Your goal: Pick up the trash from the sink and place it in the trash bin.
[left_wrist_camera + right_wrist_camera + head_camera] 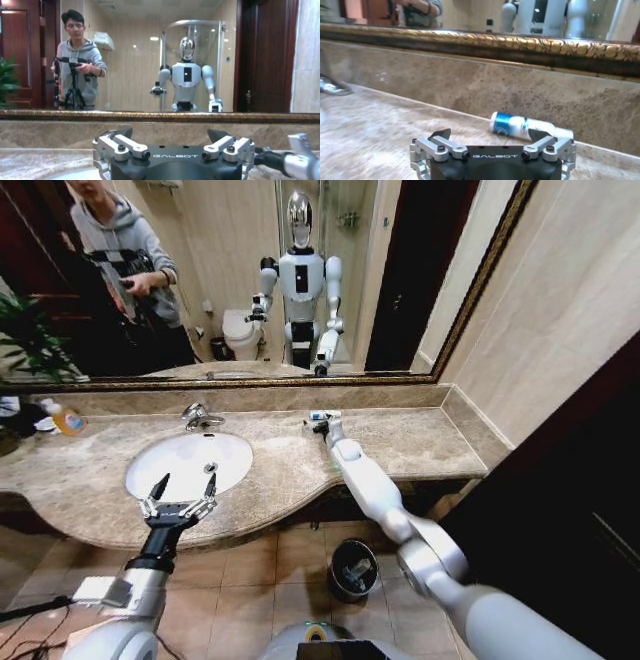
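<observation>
Your right hand (492, 144) hovers open just before the blue-and-white tube (530, 128) lying on the table (420, 442); it looks light, slick and round, so pinch across its middle.

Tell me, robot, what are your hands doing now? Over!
Left gripper open above sink front rim. Right gripper open on counter, just short of blue-and-white tube by back wall. Trash bin on floor below. Nothing blocking.

You can read one word, "GALBOT", in pale capitals on the dark body of the left gripper (170, 139), at 6 o'clock in the left wrist view. The right gripper (489, 139) carries the same word at 6 o'clock in its view.
</observation>
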You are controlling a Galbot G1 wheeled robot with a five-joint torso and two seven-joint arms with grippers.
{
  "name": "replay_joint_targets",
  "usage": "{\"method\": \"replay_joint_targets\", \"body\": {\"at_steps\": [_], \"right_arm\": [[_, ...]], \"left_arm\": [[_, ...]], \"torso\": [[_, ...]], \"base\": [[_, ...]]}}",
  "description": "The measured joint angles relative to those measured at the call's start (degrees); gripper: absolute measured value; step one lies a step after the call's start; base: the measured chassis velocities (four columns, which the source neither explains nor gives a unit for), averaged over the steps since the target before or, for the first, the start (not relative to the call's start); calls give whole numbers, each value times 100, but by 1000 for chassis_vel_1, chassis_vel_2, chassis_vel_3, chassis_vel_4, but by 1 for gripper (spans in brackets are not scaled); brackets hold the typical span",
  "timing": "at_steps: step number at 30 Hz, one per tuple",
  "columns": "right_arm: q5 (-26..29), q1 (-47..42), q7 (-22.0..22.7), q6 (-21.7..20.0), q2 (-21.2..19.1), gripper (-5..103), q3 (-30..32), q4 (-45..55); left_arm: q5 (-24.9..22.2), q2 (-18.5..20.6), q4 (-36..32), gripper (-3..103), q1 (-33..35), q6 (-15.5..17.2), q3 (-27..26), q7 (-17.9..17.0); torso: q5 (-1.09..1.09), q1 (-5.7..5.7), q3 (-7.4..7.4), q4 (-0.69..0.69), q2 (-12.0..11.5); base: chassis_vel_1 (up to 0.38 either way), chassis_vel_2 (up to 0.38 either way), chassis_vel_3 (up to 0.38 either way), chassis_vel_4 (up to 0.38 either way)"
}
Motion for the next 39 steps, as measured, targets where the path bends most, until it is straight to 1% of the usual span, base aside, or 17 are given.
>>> {"method": "replay_joint_targets", "body": {"at_steps": [1, 3, 6, 12, 14, 15, 18, 19, 22, 25, 27, 28, 31, 34, 35, 36, 39], "right_arm": [[-52, -116, -5, -3, -67, 100, -15, 225], [-80, -131, -6, 31, -84, 100, -20, 265], [-84, 79, -9, 167, 6, 100, -22, -101], [152, 576, -3, 79, 310, 100, 22, -761], [-21, 838, -4, 191, 527, 100, 123, -1188], [-21, 838, -4, 191, 527, 100, 123, -1188], [-419, 1233, -24, 459, 796, 100, 279, -1940], [-551, 1373, -52, 532, 825, 100, 356, -2209], [-619, 1522, -85, 542, 835, 100, 434, -2477], [-621, 1568, -91, 536, 835, 100, 457, -2554], [-565, 1794, -141, 374, 835, 100, 588, -3001], [-565, 1794, -141, 374, 835, 100, 588, -3001], [-354, 1919, -211, 120, 832, 100, 561, -3247], [-328, 1923, -245, 27, 831, 100, 487, -3246], [-282, 1909, -247, -55, 828, 100, 394, -3205], [-66, 1787, -244, -238, 826, 100, 103, -2927], [83, 1635, -219, -357, 825, 100, -144, -2603]], "left_arm": [[0, 0, 0, 100, 0, 0, 0, 0], [0, 0, 0, 100, 0, 0, 0, 0], [0, 0, 0, 100, 0, 0, 0, 1], [0, 0, 0, 100, 0, 0, 0, 1], [0, 0, 0, 100, 0, 0, 0, 1], [0, 0, 0, 100, 0, 0, 0, 1], [1, 0, 0, 100, 0, 0, 0, 1], [0, 0, 0, 100, 0, 0, 0, 1], [0, 0, 0, 100, 0, 0, 0, 1], [0, 0, 0, 100, 0, 0, 0, 1], [0, 0, 0, 100, 0, 0, 0, 1], [0, 0, 0, 100, 0, 0, 0, 1], [0, 0, 0, 100, 0, 0, 0, 1], [0, 0, 0, 100, 0, 0, 0, 1], [0, 0, 0, 100, 0, 0, 0, 1], [0, 0, 0, 100, 0, 0, 0, 1], [0, 0, 0, 100, 0, 0, 0, 1]], "torso": [[2, 1, 0, 0, 0], [0, 0, -1, 0, 0], [0, 0, 0, 1, 0], [-1, 1, 0, 2, 0], [0, 1, 0, 2, 0], [0, 1, 0, 2, 0], [0, 1, 0, 4, 0], [-1, 1, 0, 4, 0], [-1, 1, 0, 2, 0], [0, 1, 0, 1, 0], [0, 1, 0, 1, 0], [0, 1, 0, 1, 0], [-2, 0, -3, 1, 2], [-2, -1, -4, 0, 2], [-3, -2, -4, -2, 3], [-1, -2, -4, -3, 3], [-1, -2, -3, -2, 3]], "base": [[0, 0, 0, 0], [0, 0, 0, 0], [0, 0, 0, 0], [0, 0, 0, 0], [0, 0, 0, 0], [0, 0, 0, 0], [0, 0, 0, 0], [0, 0, 0, 0], [0, 0, 0, 0], [0, 0, 0, 0], [0, 0, 0, 0], [0, 0, 0, 0], [0, 0, 0, 0], [0, 0, 0, 0], [0, 0, 0, 0], [0, 0, 0, 0], [0, 0, 0, 0]]}}
